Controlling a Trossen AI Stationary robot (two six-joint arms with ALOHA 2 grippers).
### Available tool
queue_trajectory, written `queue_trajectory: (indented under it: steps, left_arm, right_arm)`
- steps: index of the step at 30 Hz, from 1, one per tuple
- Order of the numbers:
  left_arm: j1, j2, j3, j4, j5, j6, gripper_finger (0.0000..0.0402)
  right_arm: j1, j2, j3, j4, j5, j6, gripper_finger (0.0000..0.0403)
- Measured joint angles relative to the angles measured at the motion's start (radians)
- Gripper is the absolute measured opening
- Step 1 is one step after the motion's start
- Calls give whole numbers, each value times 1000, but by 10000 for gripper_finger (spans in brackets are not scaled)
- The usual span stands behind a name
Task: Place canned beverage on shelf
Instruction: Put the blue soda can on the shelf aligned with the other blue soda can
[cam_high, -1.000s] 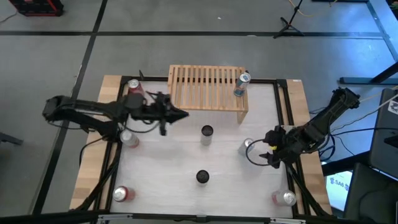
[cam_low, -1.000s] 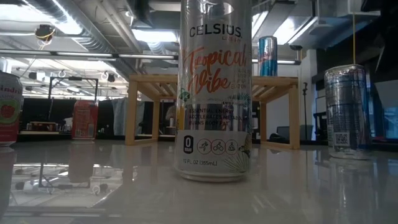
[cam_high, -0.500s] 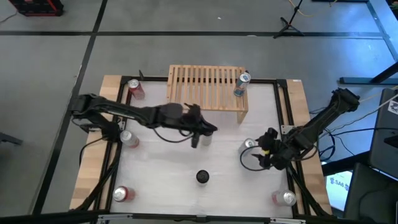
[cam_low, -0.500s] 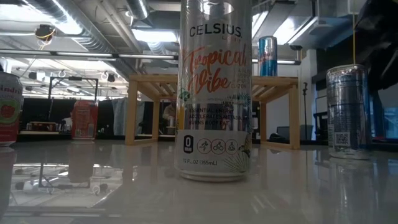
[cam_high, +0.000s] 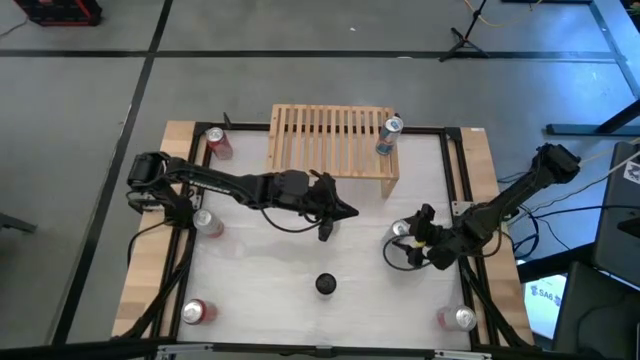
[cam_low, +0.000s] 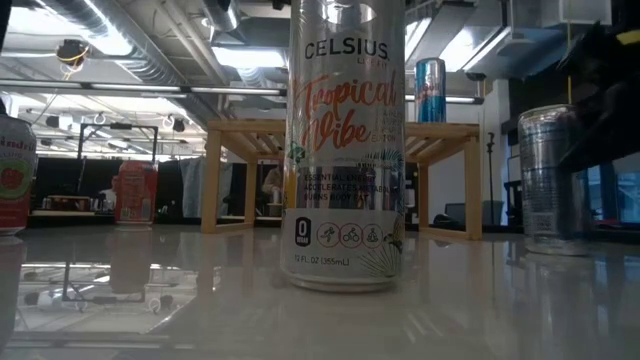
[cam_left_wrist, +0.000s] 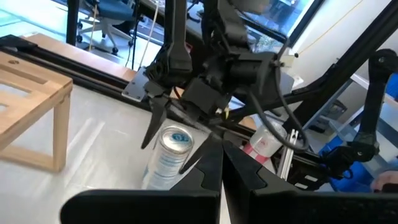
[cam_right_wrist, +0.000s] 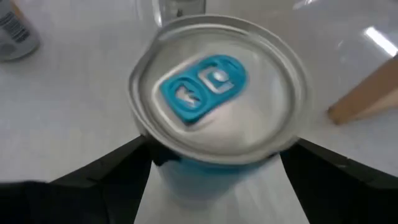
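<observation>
Since a second ago, swung left gripper (cam_high: 345, 212) to mid-surface, fingers together; lowered right gripper (cam_high: 408, 243), fingers spread, around blue-tabbed can (cam_right_wrist: 217, 99), readying pickup for the shelf (cam_high: 330, 140).

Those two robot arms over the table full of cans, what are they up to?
They are stocking drink cans onto a low wooden shelf at the back of the table; one blue can already stands on its right end. The right gripper has its open fingers on either side of a blue-tabbed can on the table's right side, about to grasp it. The left gripper reaches over the table's middle, holding nothing. Other cans stand scattered on the table, including a Celsius can.
</observation>
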Motion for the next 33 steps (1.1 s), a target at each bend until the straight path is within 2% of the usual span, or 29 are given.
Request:
queue_trajectory:
  steps: [5,9,12,16,19,24,29,33]
  left_arm:
    - [0,0,0,-1,0,-1,0]
    - [0,0,0,-1,6,-3,0]
    - [0,0,0,-1,13,-4,0]
    - [0,0,0,-1,25,-4,0]
    - [0,-16,-2,-30,96,-12,0]
    - [-10,-134,-2,-185,102,-48,0]
    - [-32,-247,-2,-444,-2,8,0]
    - [-32,-299,-2,-573,-68,59,0]
  right_arm:
    - [-36,0,-58,174,-49,-149,337]
    - [-36,1,-83,280,-60,-190,326]
    - [-36,0,-84,284,-46,-196,290]
    - [-35,0,-84,281,-26,-193,208]
    - [-35,0,-84,288,-29,-193,200]
    - [-35,1,-58,335,-20,-134,200]
    - [-36,33,-24,318,153,16,200]
    - [-96,120,48,212,167,132,200]
